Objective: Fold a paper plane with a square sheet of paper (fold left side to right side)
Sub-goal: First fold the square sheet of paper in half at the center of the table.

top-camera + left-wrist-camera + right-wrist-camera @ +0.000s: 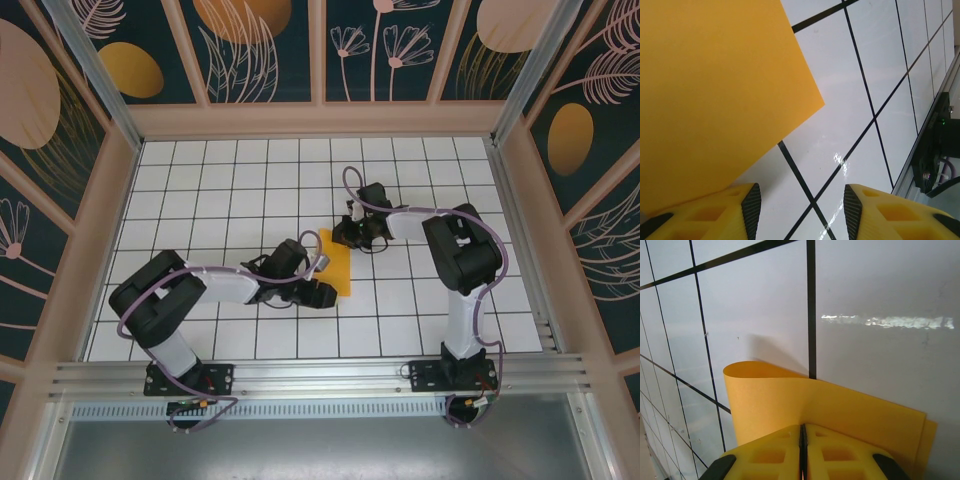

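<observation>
The square sheet of paper (337, 262) lies mid-table, doubled over into a narrow orange-yellow strip. In the right wrist view its fold (790, 400) bulges in a soft loop at the left, with two edges stacked at the right. My right gripper (352, 238) (802, 427) is shut, its tips against the sheet's upper layer at the far end. My left gripper (322, 292) (802, 210) stands open at the sheet's near end, with bare tile between its fingers. The sheet (715, 90) lies up and to the left of them, reaching the left finger (751, 205).
The white grid table (220, 200) is walled on three sides by patterned panels (260, 50). An aluminium rail (320, 375) runs along the near edge with both arm bases on it. In the left wrist view that rail and a black bracket (935, 145) sit at the right.
</observation>
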